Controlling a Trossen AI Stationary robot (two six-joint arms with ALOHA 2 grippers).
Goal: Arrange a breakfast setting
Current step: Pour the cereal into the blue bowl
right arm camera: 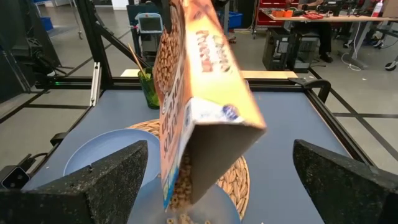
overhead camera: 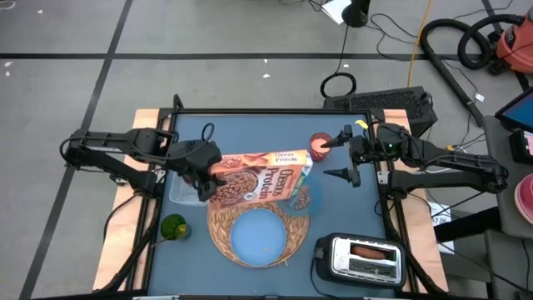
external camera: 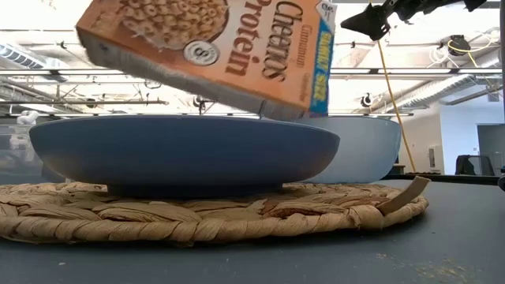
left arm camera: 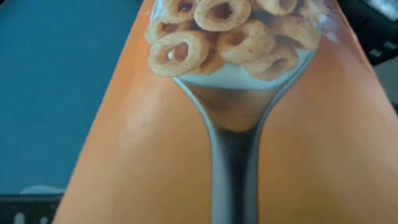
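My left gripper (overhead camera: 204,173) is shut on the orange-brown cereal box (overhead camera: 265,177), which is held in the air and tipped with its open end down over the small clear bowl (overhead camera: 303,198). In the right wrist view cereal rings (right arm camera: 181,186) drop from the box's open end (right arm camera: 211,134) into the bowl (right arm camera: 146,200). The light-blue plate (overhead camera: 258,235) rests on the round straw placemat (overhead camera: 218,223). My right gripper (overhead camera: 346,164) is open and empty, just right of the box's open end. A small dark-red item (overhead camera: 320,146) lies beyond the box. The spoon does not show. My left gripper holds the cereal box near its closed end (overhead camera: 223,177), coming at it from the table's left. The box is lifted clear and slopes down toward the bowl, as the low view (external camera: 213,47) shows. The gripper itself hides the fingers' place on the box.
The chrome-and-black toaster (overhead camera: 360,258) stands at the near right with something brown in its slot. A green cup (overhead camera: 173,227) stands left of the placemat, and a clear container (overhead camera: 179,190) lies under my left arm. The bowl (external camera: 359,146) stands behind the plate (external camera: 181,150).
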